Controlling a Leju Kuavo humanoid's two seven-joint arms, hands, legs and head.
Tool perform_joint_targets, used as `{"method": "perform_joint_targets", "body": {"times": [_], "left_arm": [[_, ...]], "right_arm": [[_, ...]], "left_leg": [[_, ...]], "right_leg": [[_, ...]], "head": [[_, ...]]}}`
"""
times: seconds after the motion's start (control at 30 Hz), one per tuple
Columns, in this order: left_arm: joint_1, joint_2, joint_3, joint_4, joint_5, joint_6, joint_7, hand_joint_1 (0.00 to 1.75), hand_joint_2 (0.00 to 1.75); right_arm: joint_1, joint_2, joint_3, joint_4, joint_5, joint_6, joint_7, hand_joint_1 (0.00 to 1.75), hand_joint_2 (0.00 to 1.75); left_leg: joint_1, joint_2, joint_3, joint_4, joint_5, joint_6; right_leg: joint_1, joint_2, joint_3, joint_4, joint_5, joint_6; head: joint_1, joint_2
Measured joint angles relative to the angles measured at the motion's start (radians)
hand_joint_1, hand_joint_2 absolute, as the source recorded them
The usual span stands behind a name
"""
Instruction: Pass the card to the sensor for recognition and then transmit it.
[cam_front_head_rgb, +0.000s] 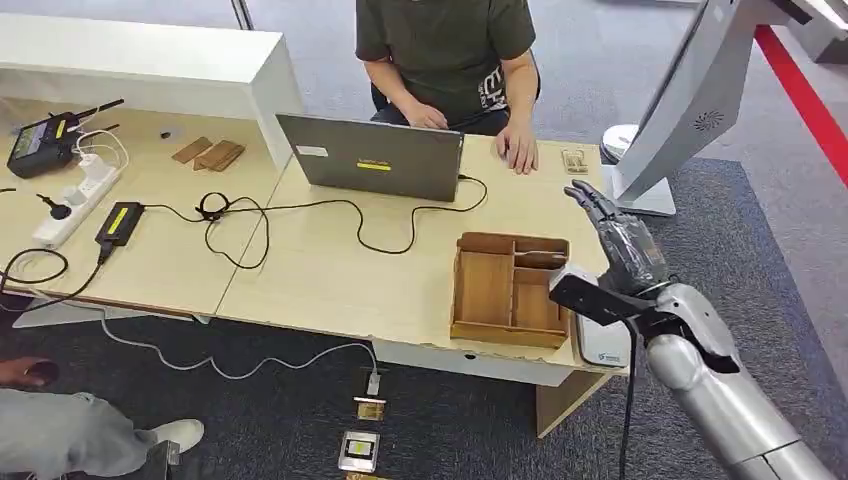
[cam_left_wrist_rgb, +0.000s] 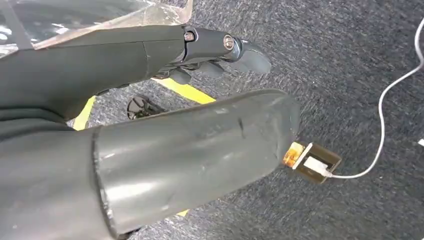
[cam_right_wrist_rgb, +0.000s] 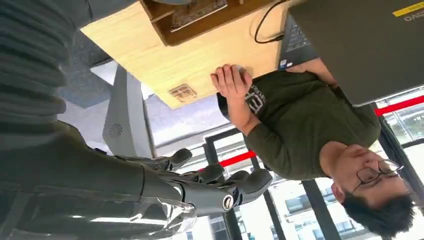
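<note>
Lying in the back compartment of the wooden tray (cam_front_head_rgb: 510, 290), a pale flat card (cam_front_head_rgb: 538, 252) rests near the tray's far right corner; the right wrist view shows it too (cam_right_wrist_rgb: 192, 13), inside the tray's brown walls. The tray sits on the light wooden table (cam_front_head_rgb: 330, 270), close to the front right edge. Just beside the tray on its right, partly hidden by the robot's wrist, is a white device (cam_front_head_rgb: 600, 340) with a small blue mark, at the table's corner.

The right hand (cam_front_head_rgb: 612, 225) hovers above the table's right edge, just right of the tray and beyond it, fingers stretched out and apart, holding nothing. The card is near it but not touched, lying to the hand's left and a little closer to the robot. In the right wrist view the same hand (cam_right_wrist_rgb: 200, 185) shows straight, spread fingers with nothing between them.

The left hand (cam_left_wrist_rgb: 220, 52) hangs low over the dark carpet (cam_left_wrist_rgb: 350, 75), fingers loosely extended, gripping nothing. On the carpet below it lies a small box (cam_left_wrist_rgb: 315, 162) attached to a white cable (cam_left_wrist_rgb: 385, 115).

Across the table a person (cam_front_head_rgb: 450, 50) in a dark green shirt sits behind a grey laptop (cam_front_head_rgb: 370, 155), one hand flat on the tabletop. Black cables (cam_front_head_rgb: 300, 215) loop over the table's middle.
</note>
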Motion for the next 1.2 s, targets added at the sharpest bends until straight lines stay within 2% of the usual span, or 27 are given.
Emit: {"method": "perform_joint_targets", "body": {"times": [0.23,0.8,1.07,1.2], "left_arm": [[-0.002,0.0,0.0,0.0,-0.003,0.001,0.004,0.0,0.0],[-0.002,-0.001,0.0,0.0,-0.012,0.0,0.012,0.0,0.0],[-0.002,-0.001,0.0,0.0,-0.019,-0.001,0.018,0.0,0.0],[-0.002,-0.001,0.0,0.0,-0.02,-0.001,0.018,0.0,0.0]], "right_arm": [[-0.033,0.037,0.021,0.037,0.011,-0.01,-0.046,0.0,1.75],[-0.053,0.09,0.079,0.101,0.0,0.058,-0.039,0.0,1.75],[-0.059,0.092,0.087,0.128,0.012,0.058,-0.037,0.0,1.75],[-0.076,0.096,0.091,0.17,0.023,0.019,-0.078,0.0,1.75]], "left_leg": [[0.0,0.0,0.0,0.0,0.0,0.0],[0.0,0.0,0.0,0.0,0.0,0.0],[0.0,0.0,0.0,0.0,0.0,0.0],[0.0,0.0,0.0,0.0,0.0,0.0]], "right_leg": [[0.0,0.0,0.0,0.0,0.0,0.0],[0.0,0.0,0.0,0.0,0.0,0.0],[0.0,0.0,0.0,0.0,0.0,0.0],[0.0,0.0,0.0,0.0,0.0,0.0]], "head": [[0.0,0.0],[0.0,0.0],[0.0,0.0],[0.0,0.0]]}}
